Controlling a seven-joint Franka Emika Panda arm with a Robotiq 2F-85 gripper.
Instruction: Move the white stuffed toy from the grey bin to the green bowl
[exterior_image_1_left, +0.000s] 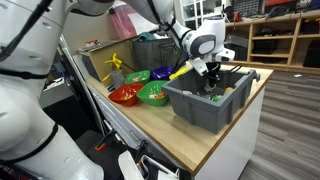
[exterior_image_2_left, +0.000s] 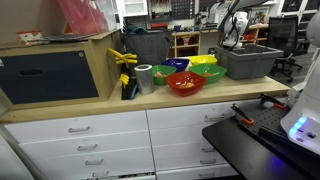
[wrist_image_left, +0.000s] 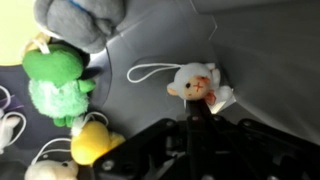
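Note:
The white stuffed toy (wrist_image_left: 195, 84), a small cream animal with a red mark and a string loop, lies against the wall inside the grey bin (wrist_image_left: 250, 50). My gripper (wrist_image_left: 197, 112) has its fingers together at the toy's lower edge and looks shut on it. In both exterior views the gripper (exterior_image_1_left: 212, 72) (exterior_image_2_left: 232, 42) reaches down into the grey bin (exterior_image_1_left: 200, 108) (exterior_image_2_left: 248, 64). A green bowl (exterior_image_1_left: 154, 95) (exterior_image_2_left: 165, 73) stands next to the bin on the counter.
In the bin lie a green plush (wrist_image_left: 55, 80), a yellow plush (wrist_image_left: 90, 140) and a grey one (wrist_image_left: 85, 18). A red bowl (exterior_image_1_left: 124, 95) (exterior_image_2_left: 185, 83), a second green bowl (exterior_image_1_left: 135, 76), and blue and yellow bowls stand nearby.

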